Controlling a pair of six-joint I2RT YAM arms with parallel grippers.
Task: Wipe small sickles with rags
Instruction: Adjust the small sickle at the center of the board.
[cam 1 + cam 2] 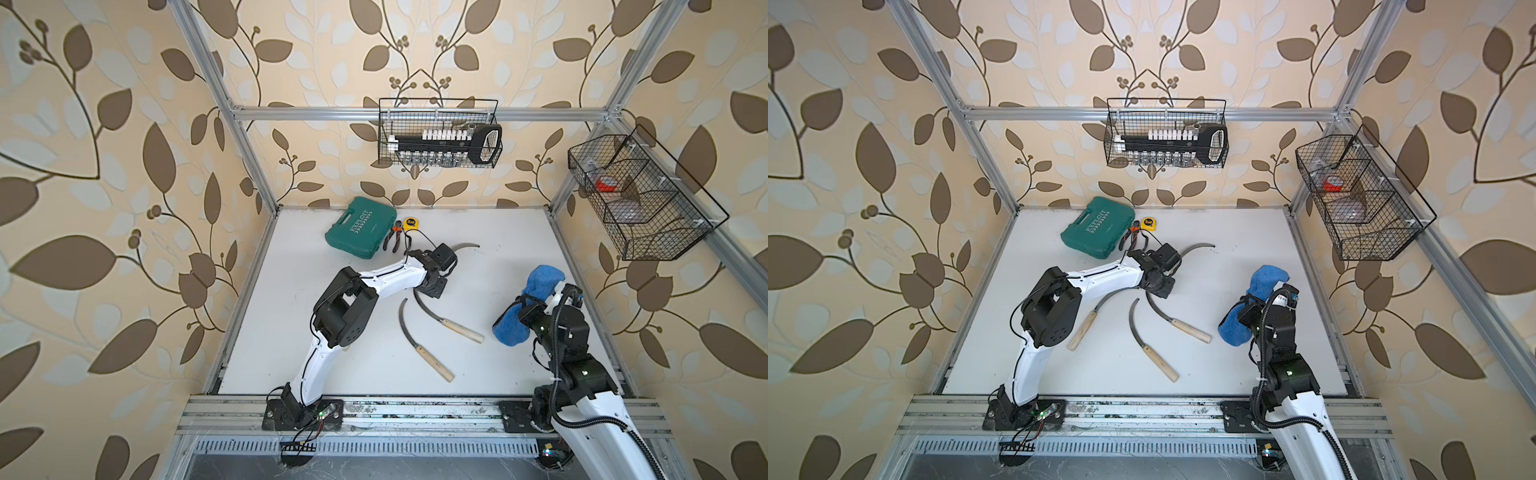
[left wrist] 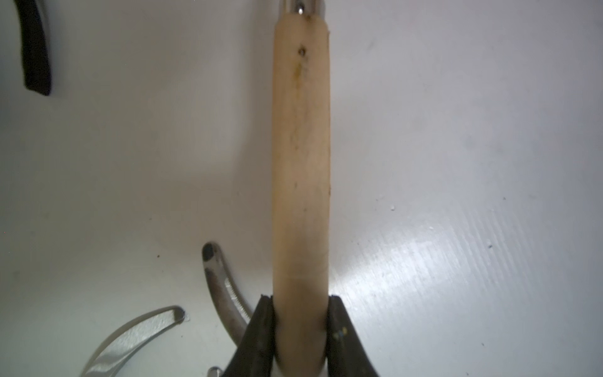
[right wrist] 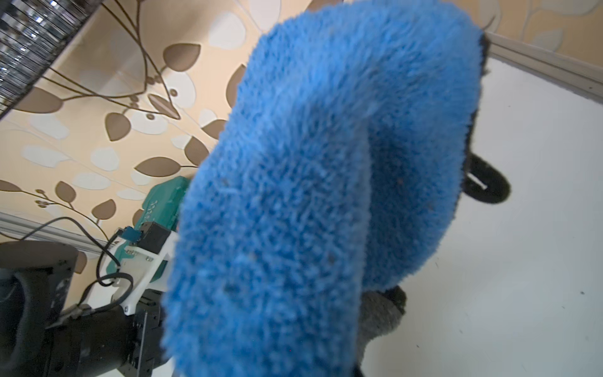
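left gripper point(image 2: 300, 305) clamped on sickle handle point(image 2: 300, 163): wood, likely stiff, light, safe hold; blade point(image 1: 467, 248) thin, likely sharp, avoid. right gripper point(image 1: 527, 306) pinched on rag point(image 1: 509, 328): soft, floppy.

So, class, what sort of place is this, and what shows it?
Probably a robot test cell dressed as a home tool corner: a silver aluminium frame against leaf-patterned wallpaper, a teal plastic tool case on the white table, and a black wire basket of sockets.

White "EXPLOIT" lettering on the teal tool case point(image 1: 360, 227) lid, in both top views.
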